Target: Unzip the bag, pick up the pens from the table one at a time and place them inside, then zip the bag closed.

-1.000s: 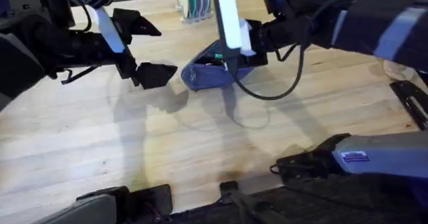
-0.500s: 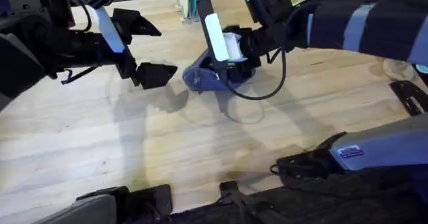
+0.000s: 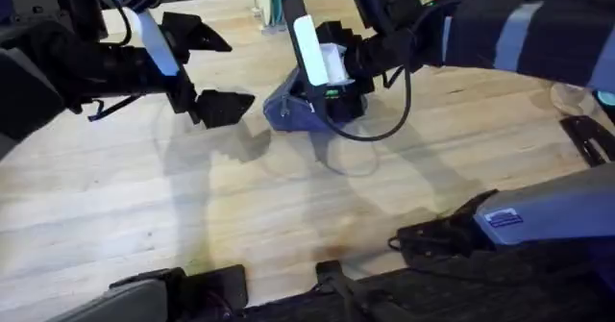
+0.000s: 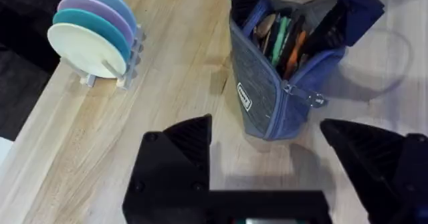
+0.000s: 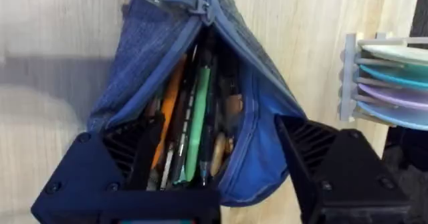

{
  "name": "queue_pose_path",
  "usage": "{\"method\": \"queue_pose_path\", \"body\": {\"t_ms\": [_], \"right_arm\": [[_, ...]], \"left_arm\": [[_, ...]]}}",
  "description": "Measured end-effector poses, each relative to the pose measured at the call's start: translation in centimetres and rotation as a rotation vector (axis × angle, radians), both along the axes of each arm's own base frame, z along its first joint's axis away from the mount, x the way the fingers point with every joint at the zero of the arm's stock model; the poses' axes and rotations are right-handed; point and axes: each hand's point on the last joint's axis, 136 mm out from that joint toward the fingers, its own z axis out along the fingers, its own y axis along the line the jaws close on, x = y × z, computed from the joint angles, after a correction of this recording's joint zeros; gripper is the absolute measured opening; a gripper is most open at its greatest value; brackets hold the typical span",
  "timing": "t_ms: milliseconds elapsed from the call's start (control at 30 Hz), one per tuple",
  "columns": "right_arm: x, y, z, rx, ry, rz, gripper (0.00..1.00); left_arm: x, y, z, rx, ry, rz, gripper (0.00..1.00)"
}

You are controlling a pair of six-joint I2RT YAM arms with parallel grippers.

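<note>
The blue-grey bag (image 3: 282,111) lies unzipped on the table (image 3: 240,207), left of centre toward the back. Its mouth gapes, and several pens lie inside, among them a green one (image 5: 198,120) and an orange one (image 5: 170,107). My right gripper (image 3: 325,93) hangs open right over the bag's mouth (image 5: 214,177), one finger on each side of it. The zipper pull (image 4: 314,99) dangles at the bag's end nearest my left gripper. My left gripper (image 3: 209,69) is open and holds nothing, a short way left of the bag (image 4: 267,90).
A rack of coloured plates (image 3: 279,0) stands at the back edge behind the bag, also seen as the rack (image 4: 93,33) from the left wrist. A clear round object (image 3: 572,96) and a black item (image 3: 588,141) lie at the right edge.
My right gripper opened and moved down toward the bag and now sits over its open mouth. In the last half second it barely shifted. The left arm stayed still.
</note>
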Motion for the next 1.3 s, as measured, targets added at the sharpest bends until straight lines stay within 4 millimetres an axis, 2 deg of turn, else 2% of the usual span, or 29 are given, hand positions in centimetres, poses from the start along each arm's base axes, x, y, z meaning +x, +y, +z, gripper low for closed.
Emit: {"method": "queue_pose_path", "body": {"t_ms": [133,267,533,700,1000,1133,1300], "right_arm": [[-0.1,-0.2,0.3,0.009,0.008,-0.032,0.998],[-0.1,-0.3,2.0,0.039,-0.014,-0.076,0.997],[-0.6,-0.4,8.4,0.177,-0.107,-0.19,0.997],[-1.6,-0.7,12.7,0.334,-0.12,-0.329,0.997],[-4.2,-1.5,18.9,0.752,0.05,-0.689,0.998],[-5.5,-1.8,19.4,0.918,0.233,-0.88,0.997],[-7.5,-2.0,17.0,1.023,0.57,-1.197,0.998]], "left_arm": [[0.1,0.1,-0.1,0.008,0.0,0.006,0.994],[0.2,0.4,-0.4,0.029,0.004,0.019,0.994],[0.0,0.8,-1.2,0.085,-0.011,0.009,0.993],[-0.4,1.3,-2.0,0.14,-0.022,-0.013,0.993],[-0.8,1.5,-3.2,0.209,-0.088,-0.098,0.993],[-0.6,1.5,-5.0,0.221,-0.079,-0.144,0.993],[-0.5,1.4,-6.6,0.23,-0.073,-0.183,0.993]]}}
